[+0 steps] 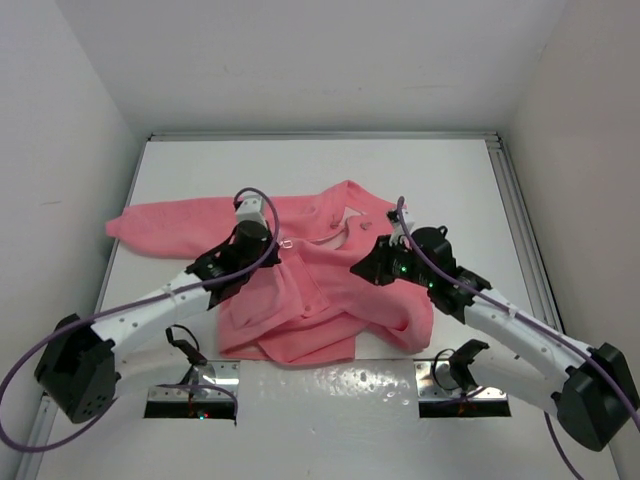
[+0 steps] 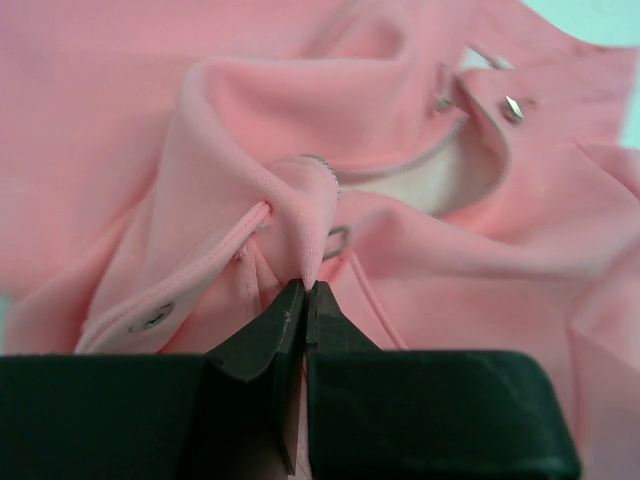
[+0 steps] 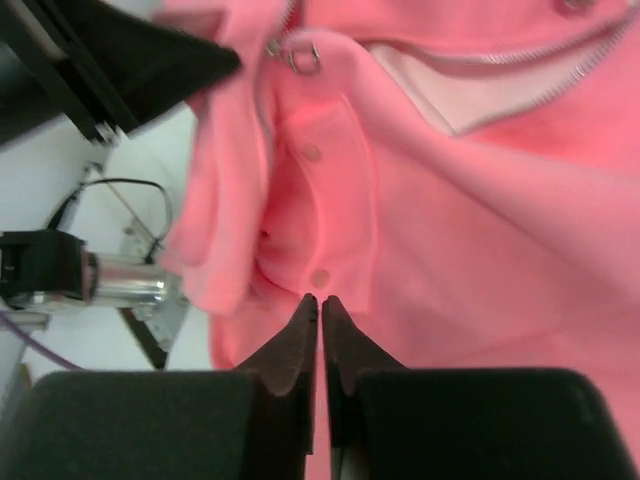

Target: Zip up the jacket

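Note:
The salmon-pink jacket (image 1: 320, 290) lies crumpled in the middle of the table, one sleeve stretched to the left. My left gripper (image 1: 275, 245) is shut on a raised fold of the jacket's front edge (image 2: 305, 240), beside the zipper teeth (image 2: 320, 165) and a small metal pull ring (image 2: 337, 240). My right gripper (image 1: 362, 268) sits over the jacket's middle with its jaws closed, the tips (image 3: 320, 300) just below a snap (image 3: 320, 277) on the pocket flap. No fabric is bunched between them. The zipper pull (image 3: 303, 58) shows at the top of the right wrist view.
The white table (image 1: 300, 165) has a metal rail (image 1: 520, 230) along its right side and white walls on three sides. Two metal base plates (image 1: 195, 395) with cables sit at the near edge. The left gripper's dark body (image 3: 130, 60) is close to the right one.

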Controlling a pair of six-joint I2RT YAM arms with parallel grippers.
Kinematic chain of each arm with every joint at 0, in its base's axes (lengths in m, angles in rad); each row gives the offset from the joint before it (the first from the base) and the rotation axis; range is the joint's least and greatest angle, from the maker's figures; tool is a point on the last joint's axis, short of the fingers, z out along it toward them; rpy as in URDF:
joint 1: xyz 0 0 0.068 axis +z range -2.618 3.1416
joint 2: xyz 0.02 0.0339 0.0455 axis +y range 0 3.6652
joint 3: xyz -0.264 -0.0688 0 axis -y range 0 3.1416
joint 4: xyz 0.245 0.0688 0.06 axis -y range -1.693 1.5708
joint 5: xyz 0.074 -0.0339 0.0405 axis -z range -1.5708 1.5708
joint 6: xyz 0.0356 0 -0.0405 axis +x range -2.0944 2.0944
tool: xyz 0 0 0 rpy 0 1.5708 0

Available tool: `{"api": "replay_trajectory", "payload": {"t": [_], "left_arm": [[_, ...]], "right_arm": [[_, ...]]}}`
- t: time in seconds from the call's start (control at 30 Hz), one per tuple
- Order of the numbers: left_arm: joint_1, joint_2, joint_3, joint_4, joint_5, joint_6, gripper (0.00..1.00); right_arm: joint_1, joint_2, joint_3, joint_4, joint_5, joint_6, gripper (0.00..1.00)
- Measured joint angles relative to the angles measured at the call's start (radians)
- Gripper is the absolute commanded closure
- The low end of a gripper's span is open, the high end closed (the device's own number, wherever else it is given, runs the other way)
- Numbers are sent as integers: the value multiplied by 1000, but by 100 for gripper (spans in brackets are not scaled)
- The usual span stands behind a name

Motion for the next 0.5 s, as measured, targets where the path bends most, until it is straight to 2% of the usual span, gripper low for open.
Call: {"api": "replay_trajectory", "payload": {"t": [0.03, 0.07, 0.13, 0.17, 0.23, 0.27, 0.33, 0.37, 0.43, 0.5], "left_arm": [[8, -26, -23, 17, 43, 0, 100], [14, -53, -48, 35, 90, 0, 100], [18, -90, -79, 54, 168, 1, 100], [20, -108, -92, 68, 214, 2, 100], [21, -145, -116, 95, 295, 5, 100], [23, -163, -125, 104, 334, 8, 100], [26, -196, -131, 108, 407, 12, 100], [27, -212, -131, 110, 434, 15, 100], [27, -254, -131, 111, 484, 21, 100], [30, -298, -132, 112, 522, 25, 100]], "right_arm": [[0, 14, 17, 12, -11, -1, 87], [0, 32, 34, 32, -29, -2, 76], [-1, 64, 58, 90, -64, 3, 66], [-4, 84, 64, 136, -98, 8, 58], [-14, 148, 82, 238, -183, 37, 53], [-18, 182, 91, 285, -219, 54, 55], [-23, 254, 108, 377, -285, 93, 69], [-25, 286, 116, 412, -313, 112, 87], [-27, 324, 130, 444, -347, 140, 97], [-27, 323, 130, 448, -357, 151, 100]]}}
